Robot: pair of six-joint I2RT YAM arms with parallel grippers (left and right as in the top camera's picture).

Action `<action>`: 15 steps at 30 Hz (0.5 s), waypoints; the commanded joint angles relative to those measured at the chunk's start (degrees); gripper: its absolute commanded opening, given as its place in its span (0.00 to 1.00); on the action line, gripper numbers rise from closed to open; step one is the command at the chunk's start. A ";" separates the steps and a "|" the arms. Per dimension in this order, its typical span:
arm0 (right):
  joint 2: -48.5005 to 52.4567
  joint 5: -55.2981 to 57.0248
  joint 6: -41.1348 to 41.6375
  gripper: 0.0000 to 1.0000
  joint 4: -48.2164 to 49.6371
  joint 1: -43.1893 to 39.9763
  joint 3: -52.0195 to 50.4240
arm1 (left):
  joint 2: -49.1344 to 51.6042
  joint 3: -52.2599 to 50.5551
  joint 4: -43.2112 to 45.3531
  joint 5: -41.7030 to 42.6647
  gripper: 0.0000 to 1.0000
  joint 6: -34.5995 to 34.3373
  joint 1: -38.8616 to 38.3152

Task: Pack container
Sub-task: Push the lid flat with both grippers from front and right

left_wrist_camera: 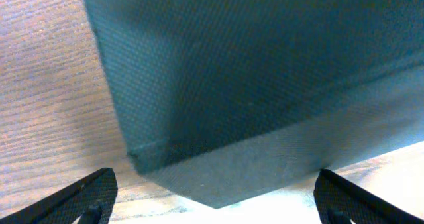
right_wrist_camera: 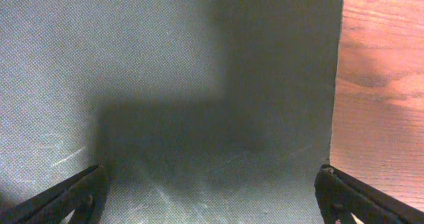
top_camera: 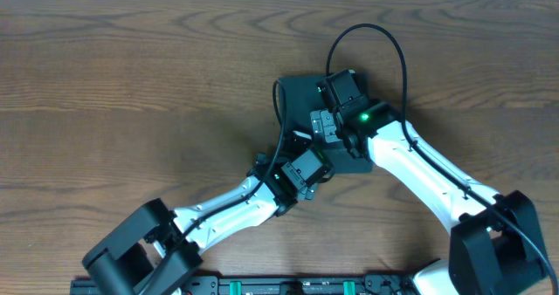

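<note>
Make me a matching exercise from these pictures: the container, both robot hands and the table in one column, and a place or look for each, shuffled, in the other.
Things:
1. container
2. left hand
3. right hand
4. table

Descriptions:
A. brown wood grain
B. open, directly above the container's flat top
C. dark and matte, lying flat on the wood
D. open, low over the wood, facing a corner of the container

Pairs: 1-C, 2-D, 3-B, 4-A
</note>
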 commanded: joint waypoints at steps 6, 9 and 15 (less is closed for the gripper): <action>3.13 1.05 0.26 0.99 -0.46 -0.37 -1.64 | 1.60 -0.24 1.90 -5.35 0.96 0.37 0.83; 3.13 1.05 0.26 0.99 -0.46 -0.37 -1.64 | 1.60 -0.24 2.93 -5.35 0.96 0.37 2.45; 3.13 1.05 0.26 0.99 -0.46 -0.37 -1.64 | 1.60 -0.24 3.74 -5.29 0.96 1.77 5.81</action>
